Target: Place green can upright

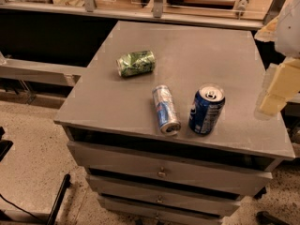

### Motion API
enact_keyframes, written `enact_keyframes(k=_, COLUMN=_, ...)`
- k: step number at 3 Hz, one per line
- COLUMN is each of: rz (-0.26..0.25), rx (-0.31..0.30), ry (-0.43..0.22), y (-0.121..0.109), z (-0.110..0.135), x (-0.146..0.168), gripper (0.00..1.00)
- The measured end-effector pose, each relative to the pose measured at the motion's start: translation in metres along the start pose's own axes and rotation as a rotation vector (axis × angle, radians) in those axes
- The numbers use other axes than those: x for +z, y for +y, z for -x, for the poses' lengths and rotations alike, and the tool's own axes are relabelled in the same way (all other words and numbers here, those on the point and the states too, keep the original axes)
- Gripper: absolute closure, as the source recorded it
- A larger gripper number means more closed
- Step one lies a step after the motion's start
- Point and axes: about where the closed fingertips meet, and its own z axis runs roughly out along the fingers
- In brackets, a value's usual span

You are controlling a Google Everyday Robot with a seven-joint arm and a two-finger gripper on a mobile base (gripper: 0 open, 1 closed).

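Observation:
The green can [136, 63] lies on its side on the grey cabinet top [187, 55], toward the back left, its long axis running left to right. My gripper [276, 90] shows at the right edge of the view as pale yellowish blocks, above the right edge of the cabinet top and well to the right of the green can. Nothing shows between its parts.
A slim silver-blue can [165, 109] lies on its side near the front edge. A blue can [206, 108] stands upright just right of it. Drawers [161, 172] sit below the top. A rail and shelving [154, 3] run behind the cabinet.

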Motion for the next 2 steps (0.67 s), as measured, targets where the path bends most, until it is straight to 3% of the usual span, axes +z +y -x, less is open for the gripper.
enact_keyframes(k=1, rz=0.000, rx=0.000, ry=0.000, y=0.000, z=0.000, x=0.000, gripper=0.00)
enact_keyframes(k=2, rz=0.018, rx=-0.066, ry=0.006, y=-0.015, z=0.018, x=0.006, gripper=0.00)
